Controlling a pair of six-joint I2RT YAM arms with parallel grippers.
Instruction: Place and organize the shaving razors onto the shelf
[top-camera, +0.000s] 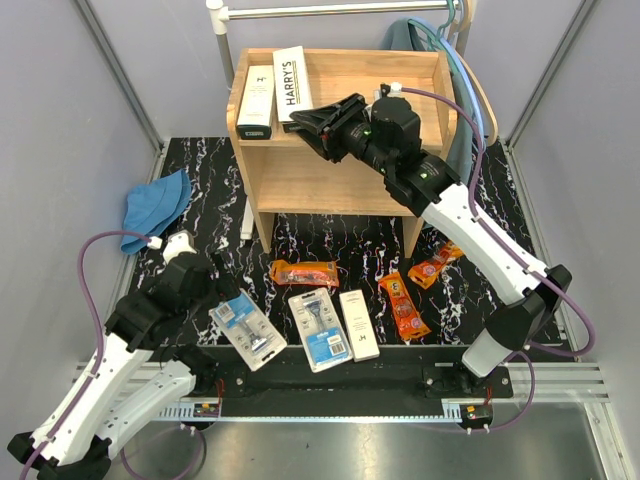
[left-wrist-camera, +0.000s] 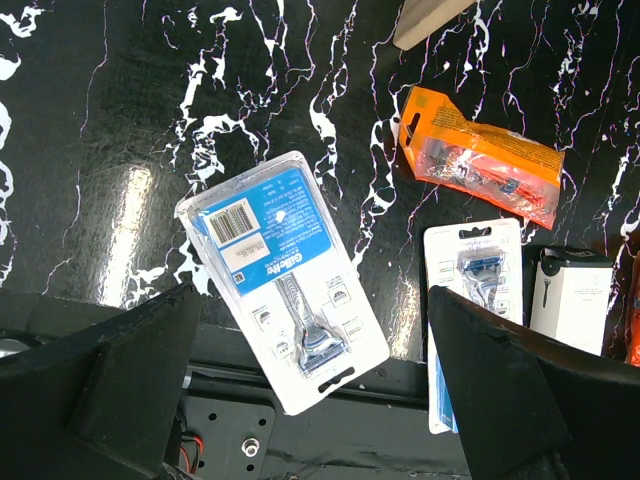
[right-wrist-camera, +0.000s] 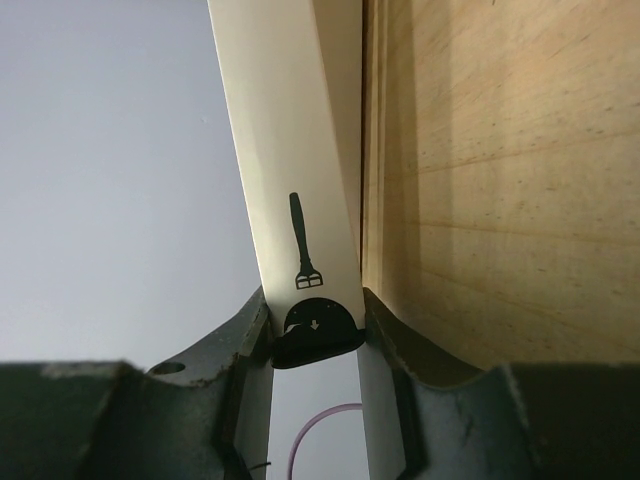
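Observation:
The wooden shelf (top-camera: 330, 175) stands at the back of the mat. One white Harry's box (top-camera: 256, 98) lies on its top tier. My right gripper (top-camera: 308, 125) is shut on a second white box (top-camera: 292, 80) at that tier's left part. In the right wrist view the gripper (right-wrist-camera: 315, 330) grips the box (right-wrist-camera: 290, 170) beside the shelf wood (right-wrist-camera: 500, 180). My left gripper (top-camera: 205, 290) is open above a blister card (top-camera: 247, 331). The left wrist view shows that card (left-wrist-camera: 285, 280) below the open jaws (left-wrist-camera: 320, 400), untouched. A second card (top-camera: 322, 328), a third white box (top-camera: 359, 324) and three orange pouches (top-camera: 304, 271) (top-camera: 404, 305) (top-camera: 436, 263) lie on the mat.
A blue cloth hat (top-camera: 157, 205) lies at the mat's left edge. A metal clothes rail (top-camera: 330, 10) with a hanging garment stands behind the shelf. The left wrist view also shows the second card (left-wrist-camera: 475, 290), an orange pouch (left-wrist-camera: 480, 160) and the white box (left-wrist-camera: 570, 295).

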